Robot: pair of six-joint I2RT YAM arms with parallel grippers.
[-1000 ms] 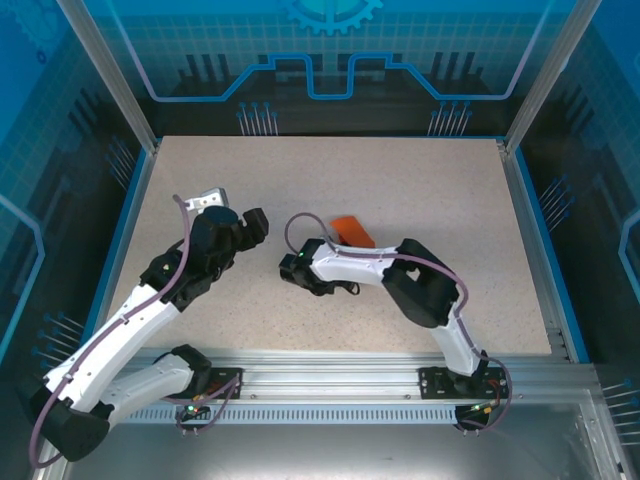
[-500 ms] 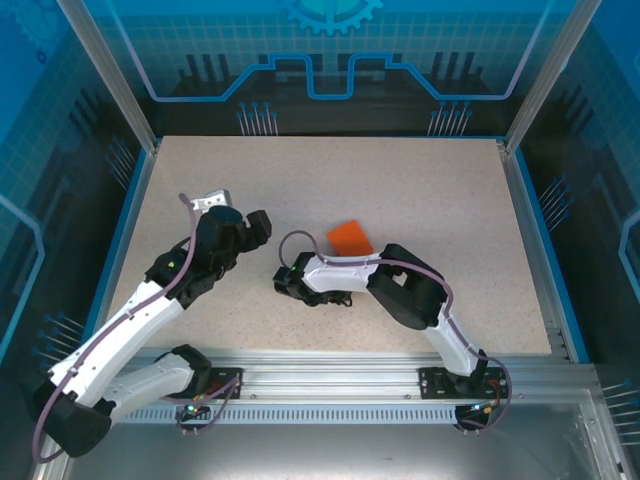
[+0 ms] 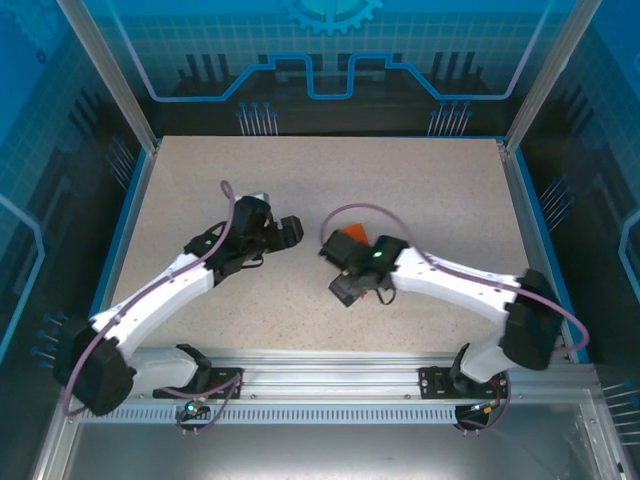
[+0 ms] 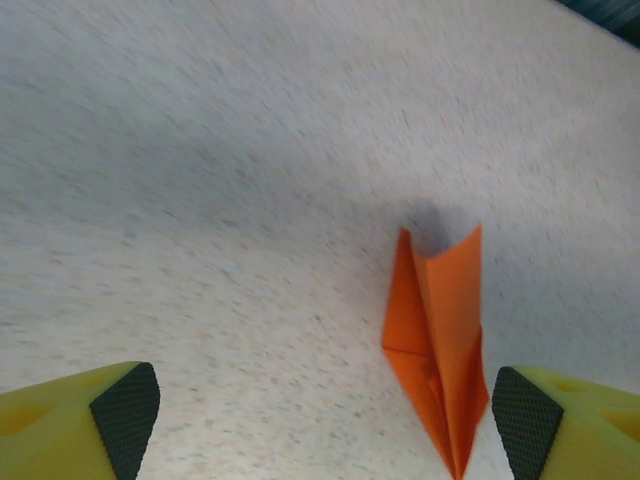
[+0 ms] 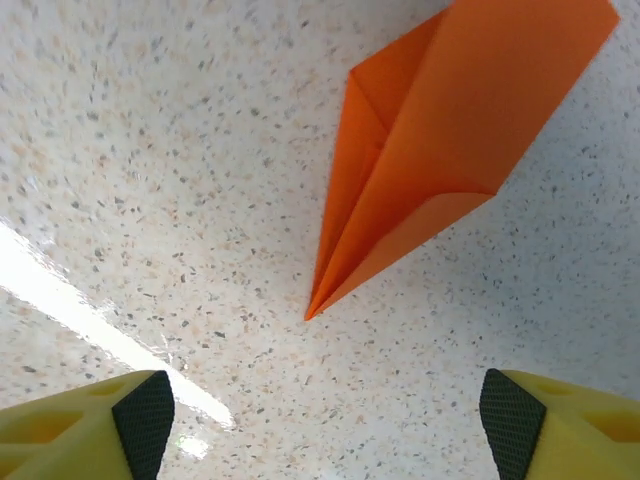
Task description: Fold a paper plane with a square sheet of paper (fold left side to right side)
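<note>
I see small narrow orange paper plane (image 5: 440, 150), pointed dart with centre crease, lying flat on speckled desk (image 3: 400, 180) near middle. Folds look unfinished. Left gripper (image 4: 325, 420) spread wide, empty. Right gripper (image 5: 330, 420) likewise, plane just beyond fingertips. My judgement: some folding still left.

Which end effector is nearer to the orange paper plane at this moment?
Right. The right end effector is just at the near side of the paper plane; the left end effector is farther away, to its left.
</note>
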